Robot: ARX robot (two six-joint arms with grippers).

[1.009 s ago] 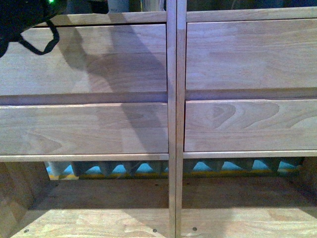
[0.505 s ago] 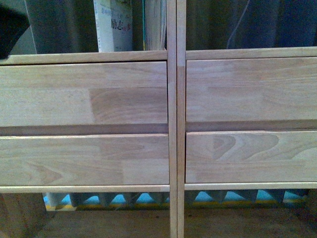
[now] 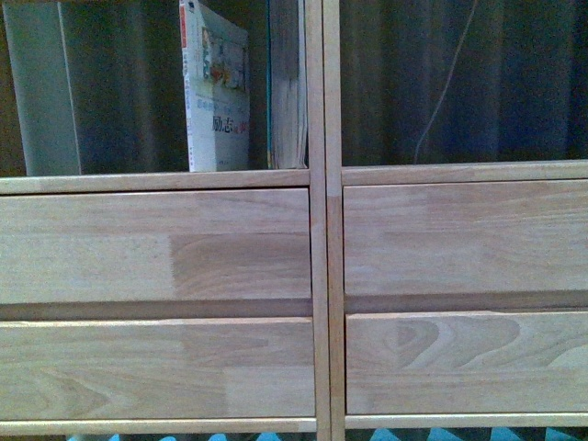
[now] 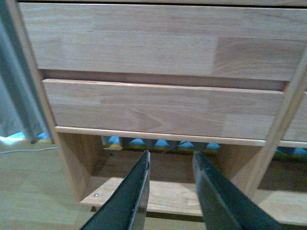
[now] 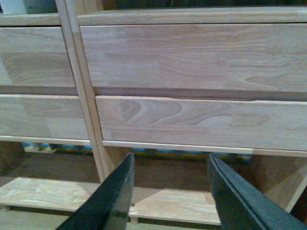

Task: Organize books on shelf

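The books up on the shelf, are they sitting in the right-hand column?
No, both the white book and the thicker book stand in the left column, beside the central upright.

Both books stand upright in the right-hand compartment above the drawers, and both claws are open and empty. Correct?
Not quite. The front view shows the white book and the thicker book in the left-hand compartment. Left claw and right claw are open and empty.
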